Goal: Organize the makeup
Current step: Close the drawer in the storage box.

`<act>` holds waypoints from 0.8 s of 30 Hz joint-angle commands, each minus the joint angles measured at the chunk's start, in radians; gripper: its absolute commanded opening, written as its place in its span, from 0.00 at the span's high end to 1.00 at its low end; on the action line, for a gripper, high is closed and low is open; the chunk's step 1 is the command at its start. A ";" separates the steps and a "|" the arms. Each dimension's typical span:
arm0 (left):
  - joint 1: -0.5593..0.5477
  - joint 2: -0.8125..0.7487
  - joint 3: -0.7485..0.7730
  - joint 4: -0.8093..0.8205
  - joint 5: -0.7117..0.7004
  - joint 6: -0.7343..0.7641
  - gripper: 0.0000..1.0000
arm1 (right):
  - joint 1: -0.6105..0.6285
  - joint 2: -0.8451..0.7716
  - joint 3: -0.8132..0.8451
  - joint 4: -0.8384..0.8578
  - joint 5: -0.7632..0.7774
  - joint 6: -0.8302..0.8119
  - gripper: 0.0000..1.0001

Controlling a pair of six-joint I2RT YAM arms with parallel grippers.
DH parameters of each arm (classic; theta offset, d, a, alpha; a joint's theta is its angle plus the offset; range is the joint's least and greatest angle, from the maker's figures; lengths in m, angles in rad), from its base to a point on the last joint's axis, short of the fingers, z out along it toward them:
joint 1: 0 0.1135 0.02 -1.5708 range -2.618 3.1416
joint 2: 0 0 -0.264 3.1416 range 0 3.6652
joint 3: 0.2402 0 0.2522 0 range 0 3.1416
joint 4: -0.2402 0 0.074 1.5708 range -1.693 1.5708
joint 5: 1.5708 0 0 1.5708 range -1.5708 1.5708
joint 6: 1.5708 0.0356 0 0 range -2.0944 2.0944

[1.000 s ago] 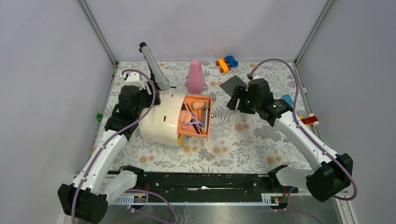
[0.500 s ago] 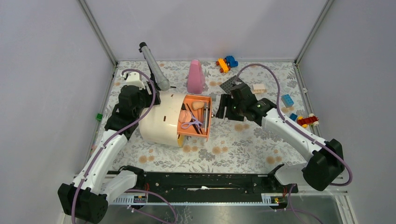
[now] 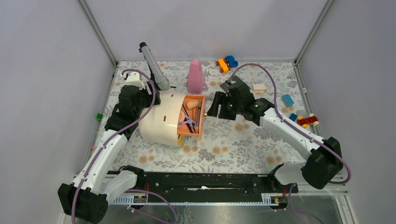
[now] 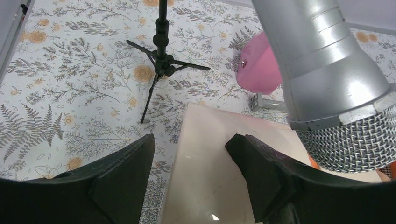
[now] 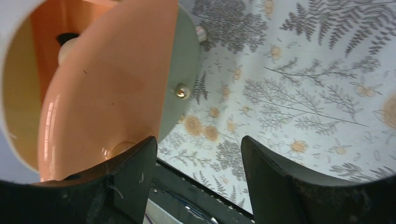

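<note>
Tools both open and empty: right tool [image 3: 210, 103] partly spread, close against the front of orange drawer [image 3: 201, 122]; left tool [image 4: 190, 142] partly spread above the back edge of cream case [image 3: 156, 123], not clamping it. Makeup [image 3: 189, 116] lying in that drawer, partly out of the case. Around: microphone [image 3: 154, 70], pink bottle [image 3: 195, 77], toy bricks [image 3: 226, 63] on flower-printed desk [image 3: 243, 144]. Beyond, plain grey walls [image 3: 196, 28], metal corner posts.

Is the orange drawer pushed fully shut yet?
No: in the top view the orange drawer stands out from the cream case, with makeup showing inside it.
</note>
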 commanded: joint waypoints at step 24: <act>0.002 0.020 0.003 -0.088 0.026 0.025 0.27 | 0.149 0.151 0.110 0.213 -0.034 0.127 0.26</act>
